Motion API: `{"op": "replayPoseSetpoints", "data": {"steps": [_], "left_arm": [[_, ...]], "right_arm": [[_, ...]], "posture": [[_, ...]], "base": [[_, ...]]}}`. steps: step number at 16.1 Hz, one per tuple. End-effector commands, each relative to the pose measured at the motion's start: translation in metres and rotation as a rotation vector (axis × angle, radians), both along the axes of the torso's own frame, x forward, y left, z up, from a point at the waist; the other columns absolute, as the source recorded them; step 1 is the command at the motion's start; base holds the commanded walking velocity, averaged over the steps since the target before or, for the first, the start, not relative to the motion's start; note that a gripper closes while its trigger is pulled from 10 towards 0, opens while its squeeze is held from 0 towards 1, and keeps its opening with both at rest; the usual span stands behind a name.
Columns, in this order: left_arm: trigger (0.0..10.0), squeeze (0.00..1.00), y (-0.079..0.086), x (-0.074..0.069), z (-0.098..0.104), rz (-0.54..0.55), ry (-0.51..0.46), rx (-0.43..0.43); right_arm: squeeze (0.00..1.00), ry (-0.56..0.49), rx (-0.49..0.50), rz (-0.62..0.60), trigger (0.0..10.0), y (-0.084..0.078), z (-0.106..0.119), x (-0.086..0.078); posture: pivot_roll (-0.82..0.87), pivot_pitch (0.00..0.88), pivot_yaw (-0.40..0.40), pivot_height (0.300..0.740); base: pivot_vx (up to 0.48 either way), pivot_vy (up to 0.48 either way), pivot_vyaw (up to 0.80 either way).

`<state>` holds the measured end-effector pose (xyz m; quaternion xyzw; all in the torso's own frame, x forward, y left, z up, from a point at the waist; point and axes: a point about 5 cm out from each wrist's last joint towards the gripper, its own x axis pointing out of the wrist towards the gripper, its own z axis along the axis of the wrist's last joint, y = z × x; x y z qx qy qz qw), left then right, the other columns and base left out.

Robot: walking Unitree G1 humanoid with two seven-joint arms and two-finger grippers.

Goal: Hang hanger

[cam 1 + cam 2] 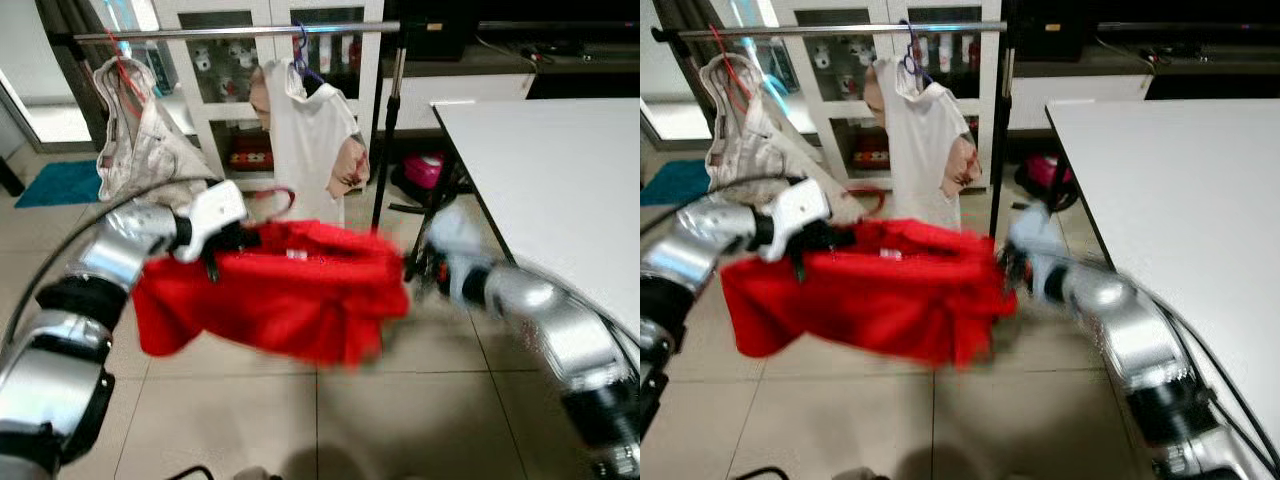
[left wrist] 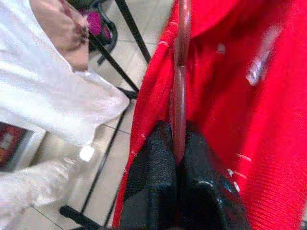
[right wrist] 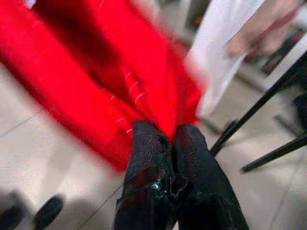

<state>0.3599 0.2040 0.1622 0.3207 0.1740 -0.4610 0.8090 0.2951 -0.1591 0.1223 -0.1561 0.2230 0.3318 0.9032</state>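
A red garment (image 1: 290, 290) hangs spread between my two grippers at mid height, in front of the clothes rail (image 1: 230, 33). It is on a red hanger (image 2: 181, 72) whose hook (image 1: 284, 197) sticks up above the collar. My left gripper (image 1: 213, 252) is shut on the hanger's bar at the garment's left end; its fingertips (image 2: 160, 143) pinch the bar. At the right end, my right gripper (image 1: 415, 265) is shut on the cloth's edge (image 3: 168, 108), blurred by motion.
A white shirt (image 1: 310, 140) on a purple hanger and a beige garment (image 1: 135, 140) hang on the rail. The rail's black stand (image 1: 385, 130) is behind the garment. A white table (image 1: 560, 170) fills the right side. White cabinets stand behind.
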Motion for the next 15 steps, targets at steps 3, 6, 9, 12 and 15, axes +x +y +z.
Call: {"op": "replayPoseSetpoints", "data": {"steps": [3,6,9,12,15], "left_arm": [[0.0,0.0,0.02,-0.006,0.006,-0.044,0.024,0.093],[0.0,0.0,0.008,-0.03,-0.022,-0.252,0.259,0.12],[0.0,0.0,0.004,-0.036,-0.029,-0.288,0.295,0.101],[0.0,0.0,0.008,-0.037,-0.03,-0.287,0.305,0.117],[0.0,0.0,0.008,-0.037,-0.03,-0.287,0.305,0.117]], "right_arm": [[0.0,-0.056,0.025,-0.103,0.0,-0.021,0.017,0.012],[0.0,-0.147,0.507,-0.143,0.0,-0.007,0.072,0.028],[0.0,-0.156,0.68,-0.143,0.0,-0.006,0.089,0.03],[0.0,-0.168,0.838,-0.196,0.0,-0.012,0.1,0.034],[0.0,-0.168,0.838,-0.196,0.0,-0.012,0.1,0.034]], "posture": [[-0.14,0.0,0.076,0.74],[-0.14,0.0,0.076,0.74],[-0.14,0.0,0.074,0.74],[-0.14,0.0,0.072,0.74],[-0.14,0.0,0.072,0.74]], "base": [[0.0,0.0,0.0],[0.0,0.0,0.0],[0.0,0.0,0.0],[0.0,0.0,0.0],[0.0,0.0,0.0]]}}
